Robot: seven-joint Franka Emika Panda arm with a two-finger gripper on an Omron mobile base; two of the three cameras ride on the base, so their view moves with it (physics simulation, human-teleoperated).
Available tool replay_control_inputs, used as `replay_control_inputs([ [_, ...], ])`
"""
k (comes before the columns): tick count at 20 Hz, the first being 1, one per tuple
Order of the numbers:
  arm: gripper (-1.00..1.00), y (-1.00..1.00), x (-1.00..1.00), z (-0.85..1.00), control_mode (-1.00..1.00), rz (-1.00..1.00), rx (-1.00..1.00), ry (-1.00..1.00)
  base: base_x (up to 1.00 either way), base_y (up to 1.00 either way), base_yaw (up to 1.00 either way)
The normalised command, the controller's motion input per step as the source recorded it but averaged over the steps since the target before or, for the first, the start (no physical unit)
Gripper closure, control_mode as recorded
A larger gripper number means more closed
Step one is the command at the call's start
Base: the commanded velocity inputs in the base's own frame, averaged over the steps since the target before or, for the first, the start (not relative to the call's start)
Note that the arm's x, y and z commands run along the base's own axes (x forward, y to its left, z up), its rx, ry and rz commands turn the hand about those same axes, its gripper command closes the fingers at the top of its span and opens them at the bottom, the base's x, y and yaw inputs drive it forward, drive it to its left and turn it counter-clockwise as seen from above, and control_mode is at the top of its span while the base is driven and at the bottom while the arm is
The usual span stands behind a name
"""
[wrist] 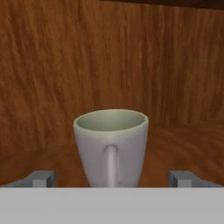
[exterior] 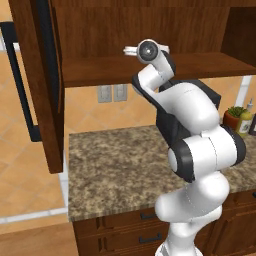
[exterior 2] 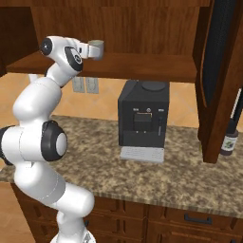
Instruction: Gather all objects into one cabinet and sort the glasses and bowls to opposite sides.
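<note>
A plain grey handled mug (wrist: 111, 144) stands upright on the long dark-brown wooden shelf (wrist: 188, 144), its handle turned toward the hand camera. My gripper (wrist: 112, 178) is open, and its two fingertips (wrist: 43, 177) sit well apart on either side of the mug without touching it. In the right base view the mug (exterior 2: 97, 49) sits at the end of my raised hand, at the left part of the shelf (exterior 2: 142, 66). In the left base view my wrist (exterior: 149, 50) is up at the shelf (exterior: 100, 70) and hides the mug. The wooden bowl, cream cup and second mug are out of view.
A black coffee machine (exterior 2: 144, 118) stands on the granite counter (exterior 2: 190, 175) under the shelf. Dark wood cupboard doors with black bar handles hang open at the left (exterior: 37, 85) and right (exterior 2: 220, 71). A dark bottle (exterior 2: 229, 140), a potted plant (exterior: 232, 116) and a yellow bottle (exterior: 245, 120) sit by the counter's right end.
</note>
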Motion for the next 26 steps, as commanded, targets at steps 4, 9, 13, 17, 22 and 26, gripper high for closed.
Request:
replay_control_inputs([
  [4, -1.00, 0.00, 0.00, -0.12, -1.00, 0.00, 0.00, 0.00, 0.00, 0.00, 0.00],
  [9, -1.00, 0.00, 0.09, -0.02, -1.00, -0.01, 0.00, 0.00, 0.00, 0.00, 0.00],
  [13, -1.00, 0.00, 0.09, -0.04, -1.00, -0.01, 0.00, 0.00, 0.00, 0.00, 0.00],
  [17, 1.00, 0.00, 0.00, -0.06, -1.00, 0.00, 0.00, 0.00, 0.00, 0.00, 0.00],
  [22, 1.00, -0.04, 0.00, 0.00, -1.00, 0.00, 0.00, -0.02, 0.00, 0.00, 0.00],
  [26, 1.00, -0.06, 0.00, 0.00, -1.00, 0.00, 0.00, -0.02, 0.00, 0.00, 0.00],
])
